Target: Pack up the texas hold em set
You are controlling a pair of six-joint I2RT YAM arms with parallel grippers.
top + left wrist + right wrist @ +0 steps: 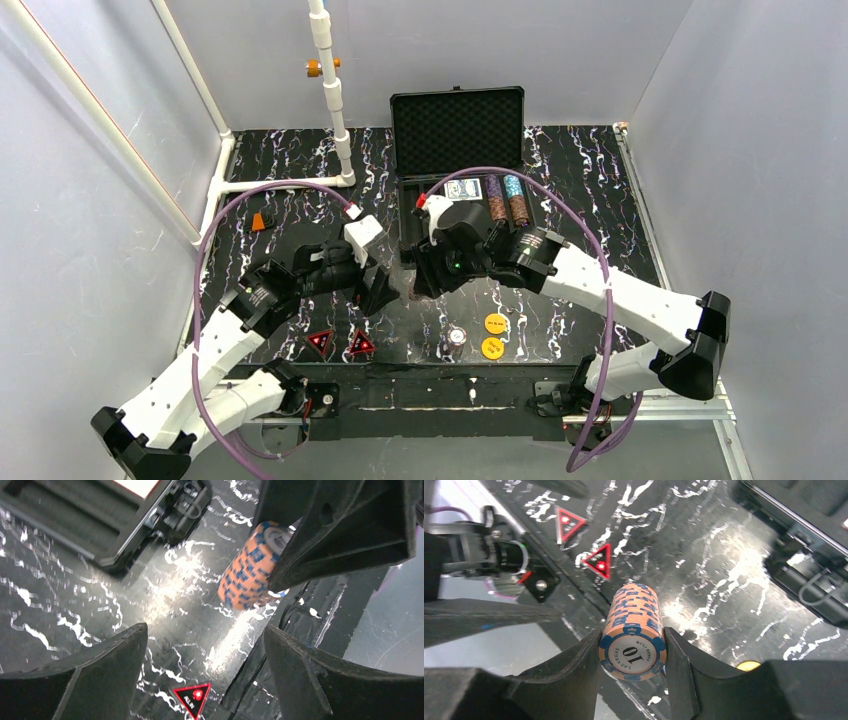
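Note:
My right gripper [633, 652] is shut on an orange-and-blue chip stack [634, 615] marked 10 and holds it lying on its side above the mat. In the left wrist view the same stack [250, 565] shows between the right fingers [345, 535]. My left gripper [205, 672] is open and empty, close to the left of the right one [425, 282]. The black case [457, 130] stands open at the back, with two chip stacks [506, 197] and a card deck [468, 188] in its base. Two red-black triangles [320, 341] [360, 345] and two orange discs [496, 323] [491, 347] lie on the mat in front.
A round white chip [457, 335] lies between the triangles and the discs. A small orange block [260, 222] sits at the left of the mat. White pipes [335, 100] stand at the back left. The case's front latch [187, 505] is near the left gripper [383, 295].

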